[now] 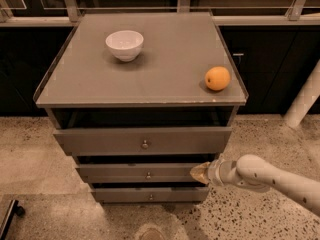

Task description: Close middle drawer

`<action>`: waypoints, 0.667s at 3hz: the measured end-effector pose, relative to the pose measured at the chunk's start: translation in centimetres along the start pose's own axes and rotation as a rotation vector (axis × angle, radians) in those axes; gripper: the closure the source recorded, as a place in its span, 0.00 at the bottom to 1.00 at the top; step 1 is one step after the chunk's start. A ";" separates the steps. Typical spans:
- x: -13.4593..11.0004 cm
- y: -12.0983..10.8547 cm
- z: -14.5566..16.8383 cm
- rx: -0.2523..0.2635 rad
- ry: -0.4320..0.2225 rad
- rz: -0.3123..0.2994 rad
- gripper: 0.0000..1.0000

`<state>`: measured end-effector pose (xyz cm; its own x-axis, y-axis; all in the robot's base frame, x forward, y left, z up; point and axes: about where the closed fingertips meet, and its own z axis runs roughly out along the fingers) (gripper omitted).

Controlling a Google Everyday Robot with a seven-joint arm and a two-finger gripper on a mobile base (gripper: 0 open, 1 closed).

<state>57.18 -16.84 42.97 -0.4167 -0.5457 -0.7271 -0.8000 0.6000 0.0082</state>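
Note:
The middle drawer (140,173) is a grey front panel with a small round knob (148,175), below the wider top drawer (142,140) and above the narrower bottom drawer (150,194). It stands out only slightly from the cabinet. My gripper (199,172) comes in from the right on a white arm, and its tan tip rests against the right end of the middle drawer's front.
A white bowl (124,44) and an orange (217,78) sit on the grey cabinet top (165,59). The top drawer sticks out the furthest. A white post (304,96) stands at the right. A dark wheeled object (9,215) is at the lower left on the speckled floor.

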 end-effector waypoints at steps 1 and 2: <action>0.9 0.5 -2.0 -0.098 0.021 -0.008 1.00; 1.7 2.7 -6.9 -0.201 0.069 0.037 1.00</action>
<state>51.35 -20.23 46.53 -0.4701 -0.5682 -0.6754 -0.8508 0.4953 0.1756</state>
